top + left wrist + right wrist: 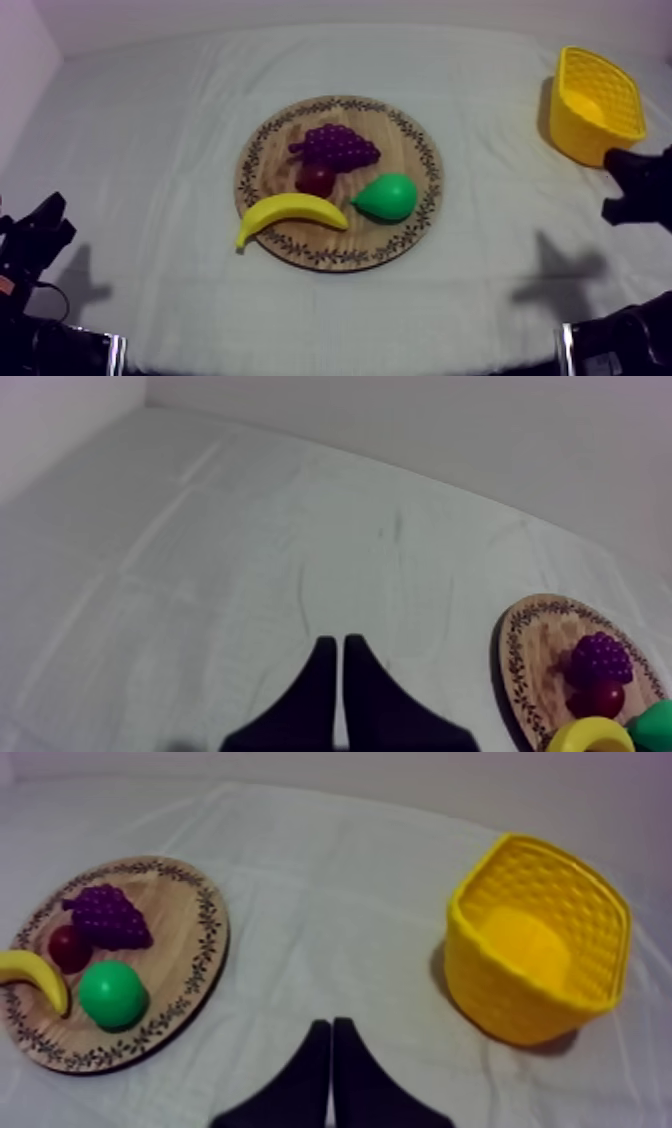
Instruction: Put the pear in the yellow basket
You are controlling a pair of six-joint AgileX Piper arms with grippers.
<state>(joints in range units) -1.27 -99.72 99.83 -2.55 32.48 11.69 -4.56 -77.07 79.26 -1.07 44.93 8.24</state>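
Showing the green toy pear [385, 197] lying on the round wooden board with a patterned rim [262, 150], on the side of the board that faces the yellow basket [597, 105]. Sharing the board are a purple bunch of grapes [338, 146], a small red fruit [316, 180] and a yellow banana [290, 213]. The basket stands well apart from the board. The left gripper [335, 641] and right gripper [331, 1022] hang off the board, each with its jaws pressed together on nothing.
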